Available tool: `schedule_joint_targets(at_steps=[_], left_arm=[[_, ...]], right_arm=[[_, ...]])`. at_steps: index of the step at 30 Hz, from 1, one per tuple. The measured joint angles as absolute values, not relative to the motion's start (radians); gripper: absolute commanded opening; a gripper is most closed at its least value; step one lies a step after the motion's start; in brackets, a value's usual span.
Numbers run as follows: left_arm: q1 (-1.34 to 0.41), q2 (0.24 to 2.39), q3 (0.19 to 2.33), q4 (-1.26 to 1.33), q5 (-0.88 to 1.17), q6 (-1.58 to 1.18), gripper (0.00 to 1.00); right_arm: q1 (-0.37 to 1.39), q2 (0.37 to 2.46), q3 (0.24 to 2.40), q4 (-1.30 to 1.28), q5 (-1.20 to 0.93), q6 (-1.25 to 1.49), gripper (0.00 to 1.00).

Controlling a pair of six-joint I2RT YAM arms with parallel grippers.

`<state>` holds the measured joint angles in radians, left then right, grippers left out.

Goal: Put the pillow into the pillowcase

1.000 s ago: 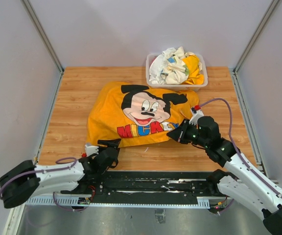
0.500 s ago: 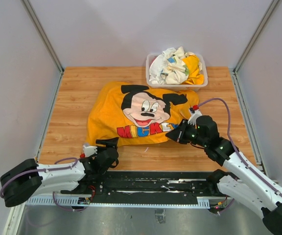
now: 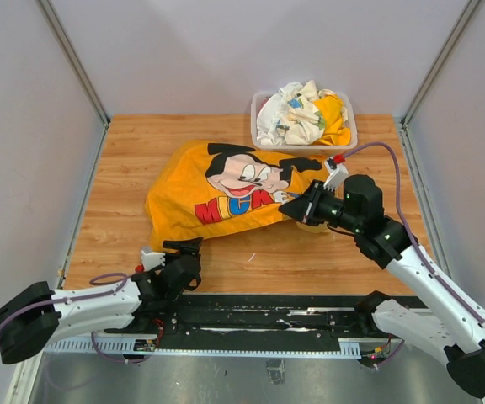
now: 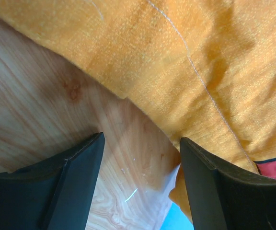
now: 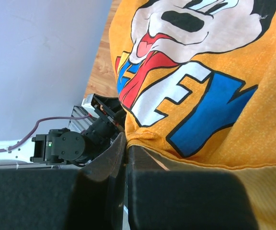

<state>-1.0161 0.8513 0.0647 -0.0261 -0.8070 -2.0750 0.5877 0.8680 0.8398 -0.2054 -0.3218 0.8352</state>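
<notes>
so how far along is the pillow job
Can't see that it's begun: no pillow shows, and the pillowcase is just held up at one side. In hand: the right gripper is shut on its edge. The left gripper hangs open by the near hem, holding nothing. Left: put the pillow in, then let go.

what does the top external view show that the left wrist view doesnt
Only top external: the Mickey face on the pillowcase, the bin of cloths behind it, the right hand shut on its right edge. Only left wrist: the stitched seam and hem up close. Both: the orange pillowcase, the wooden table and the open left hand.
</notes>
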Motion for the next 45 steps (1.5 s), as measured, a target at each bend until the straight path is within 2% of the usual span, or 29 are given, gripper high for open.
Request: schedule_joint_targets(at_steps=[11,29,36,40,42,43,45], left_arm=[[-1.016,0.959,0.087,0.064,-0.889,-2.075,0.78],[-1.016,1.066,0.012,0.419,-0.958,-1.982,0.73],[-1.016,1.200,0.011,0.557,-0.997,-1.965,0.70],[-1.016,1.302,0.012,0.638,-1.012,-1.979,0.60],[-1.016,1.360,0.012,0.690,-1.025,-1.993,0.41],[-1.016,1.394,0.012,0.712,-1.026,-1.998,0.35],[-1.016,1.447,0.012,0.738,-1.028,-2.020,0.35]], right_arm=[[0.588,0.873,0.848,-0.209,-0.353,0.837,0.01],[0.588,0.816,0.790,-0.212,-0.373,0.823,0.01],[0.588,0.779,0.736,-0.208,-0.377,0.813,0.01],[0.588,0.738,0.731,-0.211,-0.369,0.810,0.01],[0.588,0.723,0.730,-0.211,-0.365,0.808,0.01],[0.588,0.720,0.730,-0.211,-0.364,0.807,0.01],[0.588,0.717,0.730,-0.215,-0.363,0.807,0.01]])
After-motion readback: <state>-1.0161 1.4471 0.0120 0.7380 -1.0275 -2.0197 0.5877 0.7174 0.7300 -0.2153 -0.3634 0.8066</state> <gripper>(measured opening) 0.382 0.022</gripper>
